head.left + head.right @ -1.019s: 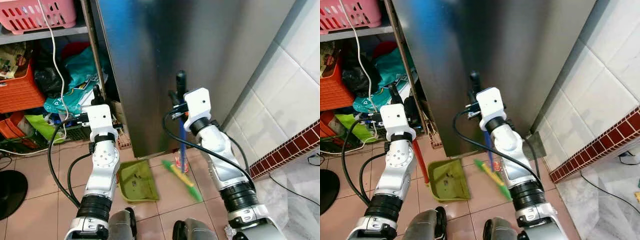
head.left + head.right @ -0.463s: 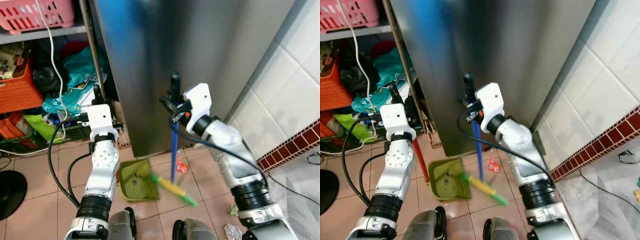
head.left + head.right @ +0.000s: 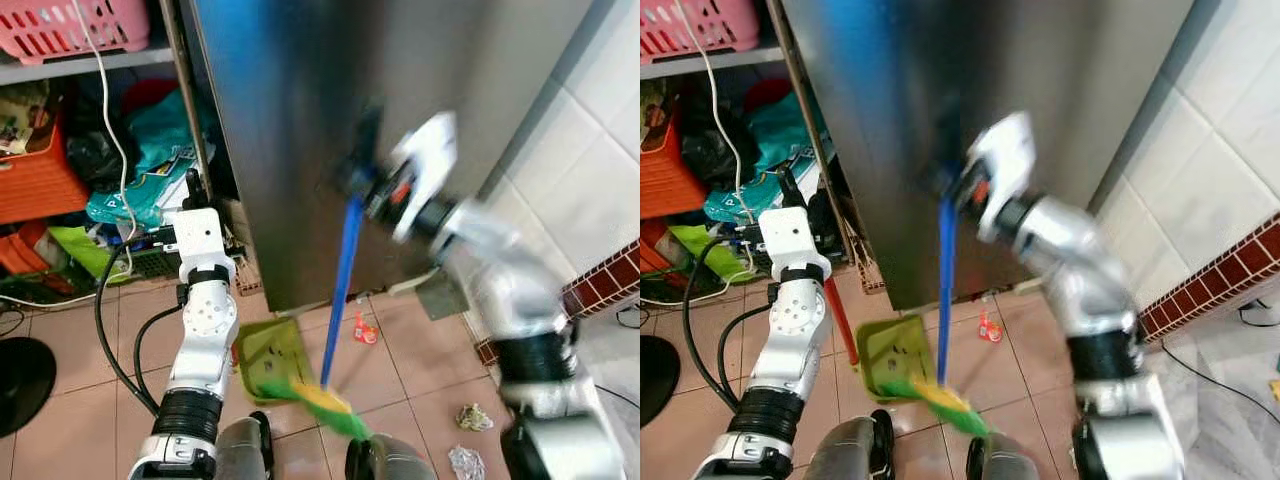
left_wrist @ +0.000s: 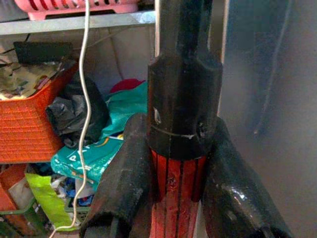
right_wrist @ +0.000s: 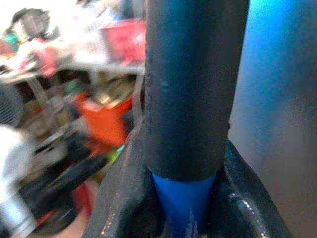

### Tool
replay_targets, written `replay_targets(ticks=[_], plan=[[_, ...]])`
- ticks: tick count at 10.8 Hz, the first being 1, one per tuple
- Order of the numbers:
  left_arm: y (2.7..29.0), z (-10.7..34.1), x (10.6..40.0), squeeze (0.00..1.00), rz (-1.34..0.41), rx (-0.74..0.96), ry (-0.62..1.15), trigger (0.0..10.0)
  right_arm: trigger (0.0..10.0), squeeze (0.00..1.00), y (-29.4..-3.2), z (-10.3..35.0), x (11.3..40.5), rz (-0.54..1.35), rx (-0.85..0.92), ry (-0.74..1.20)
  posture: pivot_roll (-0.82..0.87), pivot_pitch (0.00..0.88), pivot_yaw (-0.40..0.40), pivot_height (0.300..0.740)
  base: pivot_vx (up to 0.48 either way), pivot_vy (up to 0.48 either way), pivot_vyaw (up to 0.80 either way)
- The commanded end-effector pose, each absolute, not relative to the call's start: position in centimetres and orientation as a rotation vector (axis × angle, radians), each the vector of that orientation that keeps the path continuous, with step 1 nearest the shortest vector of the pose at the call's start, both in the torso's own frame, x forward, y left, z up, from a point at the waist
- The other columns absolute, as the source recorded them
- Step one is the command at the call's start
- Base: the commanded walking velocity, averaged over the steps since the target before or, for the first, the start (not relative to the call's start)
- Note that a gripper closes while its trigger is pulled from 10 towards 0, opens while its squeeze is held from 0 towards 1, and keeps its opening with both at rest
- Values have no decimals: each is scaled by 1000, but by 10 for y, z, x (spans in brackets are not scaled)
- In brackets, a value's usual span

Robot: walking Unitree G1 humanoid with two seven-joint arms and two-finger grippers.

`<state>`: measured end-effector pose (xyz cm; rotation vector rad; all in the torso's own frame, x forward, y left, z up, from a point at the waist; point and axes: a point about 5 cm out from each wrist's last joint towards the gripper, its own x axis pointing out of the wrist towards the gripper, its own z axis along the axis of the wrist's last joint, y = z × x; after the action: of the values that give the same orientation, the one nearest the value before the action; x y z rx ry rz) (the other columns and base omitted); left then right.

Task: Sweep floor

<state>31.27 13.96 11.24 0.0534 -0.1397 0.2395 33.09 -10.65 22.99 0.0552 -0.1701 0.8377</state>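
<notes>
Broom (image 3: 343, 268) with a blue shaft and green-yellow bristles slants across the tiled floor (image 3: 80, 390), its head lying at the near edge of the green dustpan (image 3: 268, 348) just in front of the steel cabinet (image 3: 330, 120). The right pincer (image 3: 362, 178) is clenched on the broom's black top grip, its arm blurred; the right wrist view shows both fingers (image 5: 124, 198) pressed against the blue shaft. The left pincer (image 4: 173, 198) is clenched around the dustpan's red handle (image 3: 840, 325), which stands upright beside the cabinet's left corner. Red wrapper (image 3: 364, 330) lies on the tiles near the cabinet's foot, and two crumpled scraps (image 3: 473, 417) lie by the right arm's base, near the tiled wall (image 3: 590, 170).
</notes>
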Motion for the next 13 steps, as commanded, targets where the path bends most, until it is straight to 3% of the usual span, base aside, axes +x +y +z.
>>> replay_targets(ticks=[1, 4, 8, 10, 13], plan=[[139, 128, 314, 0, 236, 44, -212, 10000, 10000, 0, -120, 254, 338, 728, -26, -314, -64, 172, -7, 740, 0, 0, 0], [140, 127, 313, 0, 237, 50, -211, 10000, 10000, 0, -136, 269, 353, 524, -160, -409, -48, 195, -6, 740, 0, 0, 0], [137, 126, 315, 0, 213, 35, -198, 10000, 10000, 0, -143, 284, 360, 470, -237, -491, -39, 224, 0, 740, 0, 0, 0], [137, 127, 314, 0, 209, 36, -199, 10000, 10000, 0, -145, 281, 361, 444, -264, -505, -38, 228, 2, 740, 0, 0, 0], [139, 125, 315, 0, 207, 44, -194, 10000, 10000, 0, -144, 244, 360, 309, -350, -466, -34, 255, 17, 740, 0, 0, 0]])
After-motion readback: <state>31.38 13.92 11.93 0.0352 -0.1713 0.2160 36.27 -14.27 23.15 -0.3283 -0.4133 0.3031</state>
